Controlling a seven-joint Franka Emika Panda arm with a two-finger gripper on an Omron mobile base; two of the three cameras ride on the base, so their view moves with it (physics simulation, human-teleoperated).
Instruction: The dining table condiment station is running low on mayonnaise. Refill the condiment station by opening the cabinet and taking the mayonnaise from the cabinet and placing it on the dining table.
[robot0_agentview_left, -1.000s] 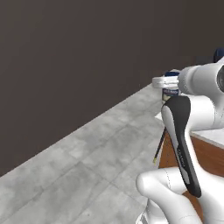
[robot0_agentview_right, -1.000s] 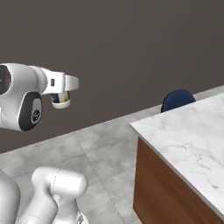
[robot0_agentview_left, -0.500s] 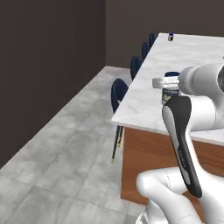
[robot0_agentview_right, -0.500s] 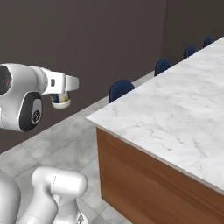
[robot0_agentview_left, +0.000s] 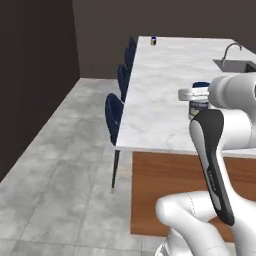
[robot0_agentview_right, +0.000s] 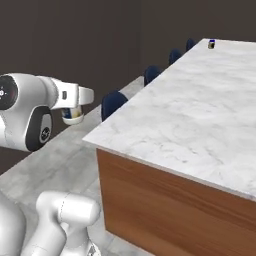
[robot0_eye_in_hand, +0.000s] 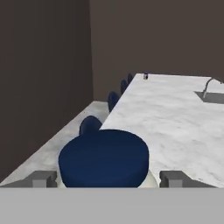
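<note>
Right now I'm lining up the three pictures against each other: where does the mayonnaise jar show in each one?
Left base view: the mayonnaise sits right of centre, held at the gripper, over the dining table.
Right base view: the jar hangs at the left, short of the table's near corner.
Hand view: its dark lid is bottom centre between the fingers.
Shared landmark: the small jar at the table's far end.

The mayonnaise (robot0_eye_in_hand: 104, 158) shows its lid, its body mostly hidden by the hand. The far jar (robot0_agentview_left: 153, 41) is too small to identify (label unreadable). The dining table (robot0_agentview_right: 200, 115) runs off the right edge.
</note>
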